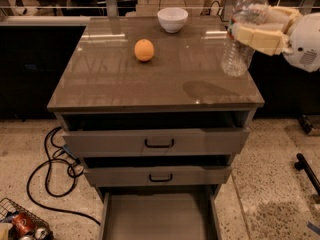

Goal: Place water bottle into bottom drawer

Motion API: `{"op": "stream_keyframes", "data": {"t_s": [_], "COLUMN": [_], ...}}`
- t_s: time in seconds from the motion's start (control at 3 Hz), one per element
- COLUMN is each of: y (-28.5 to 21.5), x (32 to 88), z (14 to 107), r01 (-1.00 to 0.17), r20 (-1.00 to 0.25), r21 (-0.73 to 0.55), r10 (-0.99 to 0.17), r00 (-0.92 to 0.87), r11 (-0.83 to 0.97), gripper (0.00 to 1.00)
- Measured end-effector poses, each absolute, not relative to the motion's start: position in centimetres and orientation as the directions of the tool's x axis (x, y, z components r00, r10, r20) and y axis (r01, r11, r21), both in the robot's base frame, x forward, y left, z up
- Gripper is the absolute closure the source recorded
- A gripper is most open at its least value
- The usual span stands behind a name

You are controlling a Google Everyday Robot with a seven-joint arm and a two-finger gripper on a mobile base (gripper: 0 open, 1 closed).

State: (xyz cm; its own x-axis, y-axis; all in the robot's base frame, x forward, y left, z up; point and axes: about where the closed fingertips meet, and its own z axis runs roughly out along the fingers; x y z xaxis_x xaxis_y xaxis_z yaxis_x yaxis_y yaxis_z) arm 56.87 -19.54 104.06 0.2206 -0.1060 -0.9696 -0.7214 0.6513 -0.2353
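Now, gripper (248, 28): cream, blocky fingers clamped across the bottle's upper body, at 2 o'clock over the cabinet top.
Water bottle (236, 56): clear ribbed plastic, white cap, slim and tilted a little; appears raised just off the top near its 3 o'clock edge.
Cabinet top (150, 86): flat, glossy brown-grey slab with pale reflections.
Bottom drawer (157, 216): pulled open at 6 o'clock, a shallow grey tray with a plain matte floor.
Orange (144, 50): round, dimpled, at 11 o'clock of the top's centre.
White bowl (172, 19): smooth, rounded, at 12 o'clock.
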Motion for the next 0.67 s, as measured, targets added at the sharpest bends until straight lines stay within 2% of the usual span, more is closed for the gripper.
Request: {"op": "stream_keyframes", "data": {"t_s": [0.67], "y": [-17.7], "x": [50.1], "z": [93.9], "r01": [-0.785], "r20": [-0.989], "r21": [-0.150], "r10": [-0.105], "r00": [0.108], "r11": [0.601], "gripper": [1.00]}}
